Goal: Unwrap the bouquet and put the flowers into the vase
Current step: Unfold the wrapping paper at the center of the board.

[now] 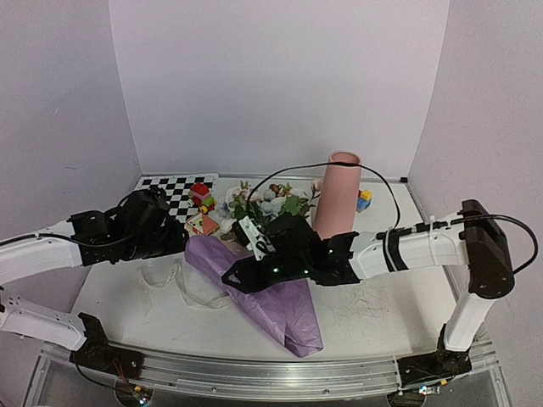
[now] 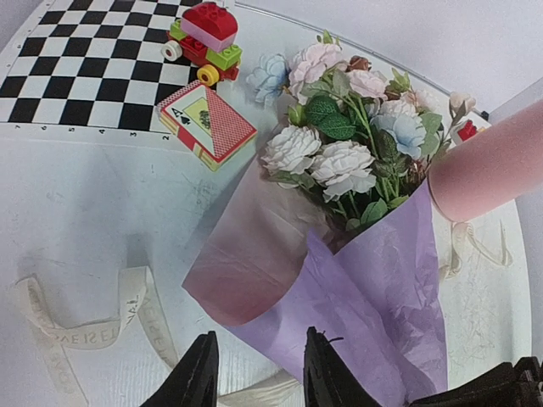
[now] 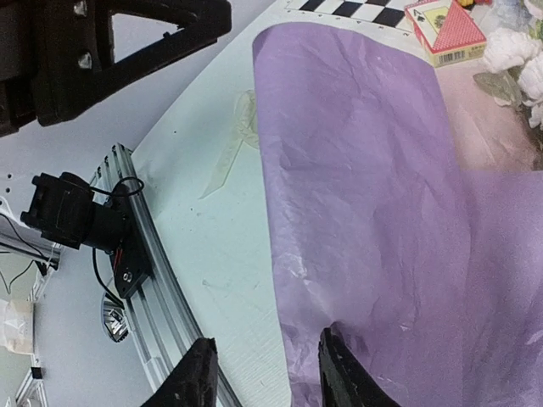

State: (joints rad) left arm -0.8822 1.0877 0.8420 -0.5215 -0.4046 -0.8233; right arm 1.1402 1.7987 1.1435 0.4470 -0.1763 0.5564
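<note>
- Bouquet [image 1: 284,301] lies flat on desk [image 1: 382,314], flowers [image 1: 273,203] right by the pink vase [image 1: 338,199], which stands up.
- L tool [image 2: 260,335]: I see it open, over the purple paper's [image 3: 365,170] edge.
- R tool [image 3: 265,339]: open too, one finger over the paper.

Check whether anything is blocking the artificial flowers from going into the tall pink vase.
No object lies between the green-stemmed artificial flowers and the tall matte pink cylinder vase beside them. But the crinkled purple paper wrap encloses their stems.
</note>
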